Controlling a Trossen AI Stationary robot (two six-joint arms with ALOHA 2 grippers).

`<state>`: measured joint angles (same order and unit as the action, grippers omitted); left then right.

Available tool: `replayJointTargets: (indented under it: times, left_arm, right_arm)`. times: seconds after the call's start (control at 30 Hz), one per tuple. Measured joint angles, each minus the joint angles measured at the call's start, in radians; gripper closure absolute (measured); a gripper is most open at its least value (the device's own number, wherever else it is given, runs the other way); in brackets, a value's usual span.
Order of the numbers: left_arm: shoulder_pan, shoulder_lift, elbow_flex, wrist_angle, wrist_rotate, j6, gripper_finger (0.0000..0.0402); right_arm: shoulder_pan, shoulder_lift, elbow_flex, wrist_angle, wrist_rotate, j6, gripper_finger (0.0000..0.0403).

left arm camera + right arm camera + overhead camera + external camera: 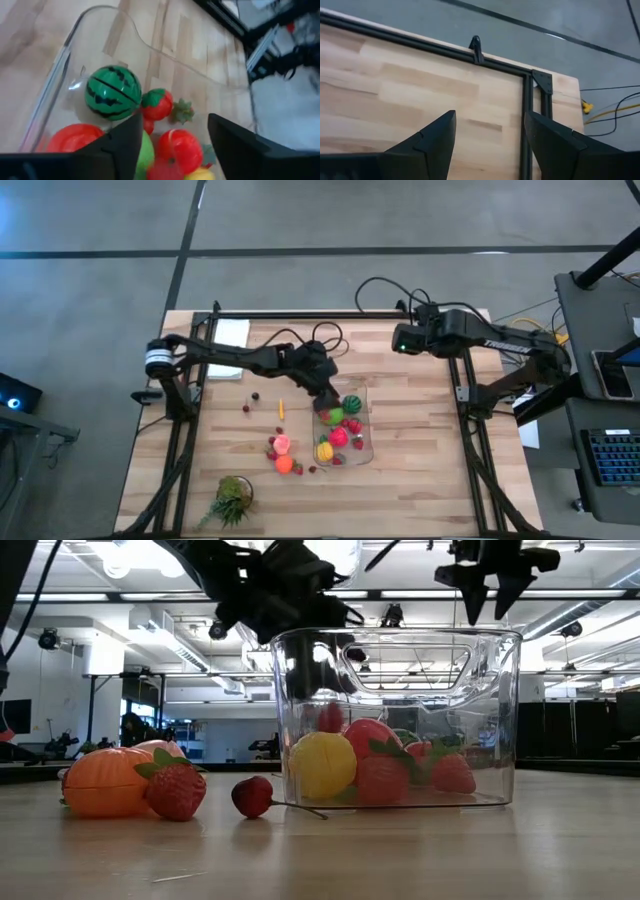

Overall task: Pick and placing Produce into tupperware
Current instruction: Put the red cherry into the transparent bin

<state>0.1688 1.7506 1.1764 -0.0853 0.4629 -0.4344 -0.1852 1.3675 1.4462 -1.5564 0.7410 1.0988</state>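
The clear tupperware (345, 428) stands mid-table and holds several produce pieces: a striped green watermelon (112, 92), a strawberry (156, 104), a red round piece (75, 141) and a yellow piece (322, 765). More produce lies on the table to its left: a pink piece (283, 444), an orange piece (285, 464), a small yellow-orange stick (281, 409) and dark cherries (255, 395). My left gripper (325, 398) (172, 145) hovers open and empty over the container's far left corner. My right gripper (400, 340) (490, 122) waits open above the table's far right part.
A white sheet (228, 333) lies at the far left corner. A leafy green tuft (232, 500) sits near the near edge. In the low view an orange piece (105, 780), a strawberry (175, 790) and a cherry (252, 796) lie left of the container. Bare wood shows right of it.
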Motion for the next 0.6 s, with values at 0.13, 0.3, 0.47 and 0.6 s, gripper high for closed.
replayJointTargets:
  times: [0.13, 0.3, 0.47, 0.6]
  left_arm:
    - [0.000, 0.015, 0.028, 0.004, 0.000, -0.083, 0.0145]
    - [0.006, -0.013, 0.059, -0.002, -0.043, -0.063, 0.0125]
    - [0.027, -0.080, 0.093, -0.038, -0.154, 0.060, 0.0124]
    - [0.054, -0.147, 0.095, -0.166, -0.327, 0.108, 0.0124]
  right_arm:
    - [0.000, 0.000, -0.010, 0.008, 0.000, -0.052, 0.0174]
    - [0.000, -0.004, -0.001, 0.046, 0.001, -0.153, 0.0174]
    - [0.000, -0.029, 0.000, 0.092, 0.005, -0.242, 0.0174]
    - [0.000, -0.043, -0.001, 0.097, 0.036, -0.289, 0.0174]
